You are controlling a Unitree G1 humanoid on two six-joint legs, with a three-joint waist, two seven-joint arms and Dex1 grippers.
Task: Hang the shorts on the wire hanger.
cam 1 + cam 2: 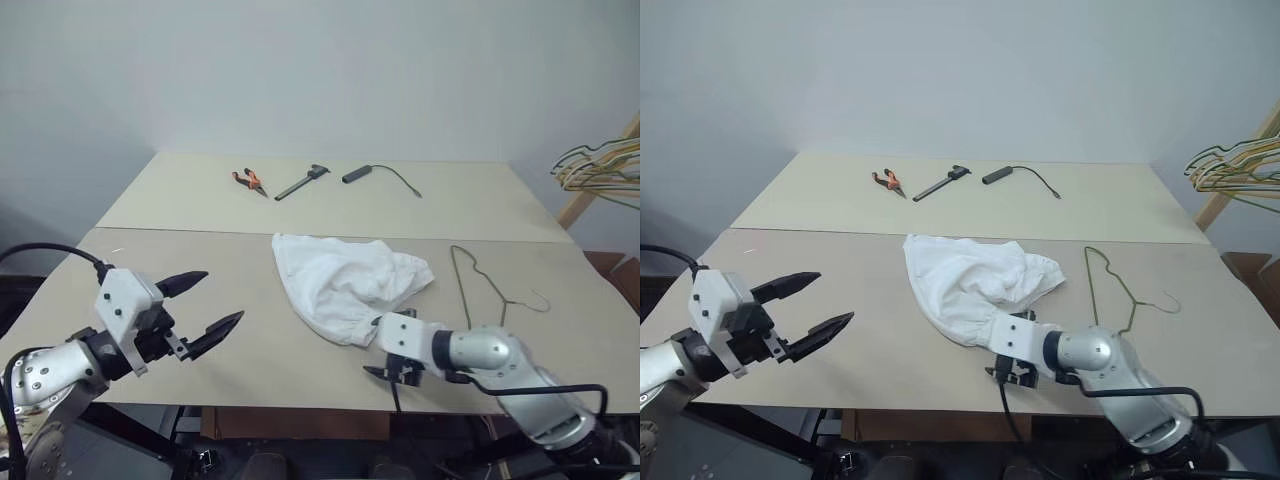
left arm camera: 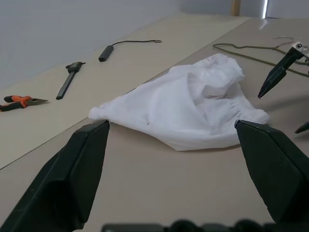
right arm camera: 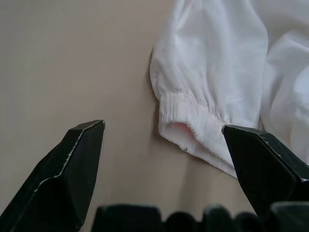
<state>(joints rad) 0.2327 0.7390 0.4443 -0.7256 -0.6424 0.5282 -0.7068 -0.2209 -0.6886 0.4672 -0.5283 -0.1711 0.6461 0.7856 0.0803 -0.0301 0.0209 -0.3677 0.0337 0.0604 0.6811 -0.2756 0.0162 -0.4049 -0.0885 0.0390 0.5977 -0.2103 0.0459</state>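
The white shorts [image 1: 340, 280] lie crumpled in the middle of the tan table [image 1: 200, 260], the gathered waistband [image 3: 193, 125] turned toward the front edge. Flat on the table to their right is the thin wire hanger [image 1: 478, 275], hook pointing right. My right gripper [image 3: 162, 126] is open and angled down just in front of the waistband, not touching it, and it holds nothing. My left gripper [image 1: 222, 297] hovers open and empty well to the left of the shorts, pointing toward them.
On the far half of the table lie orange-handled pliers [image 1: 250, 181], a dark hand tool [image 1: 302, 182] and a black device with a cable [image 1: 380, 175]. A bunch of green, yellow and tan hangers [image 1: 600, 170] hangs at the right edge.
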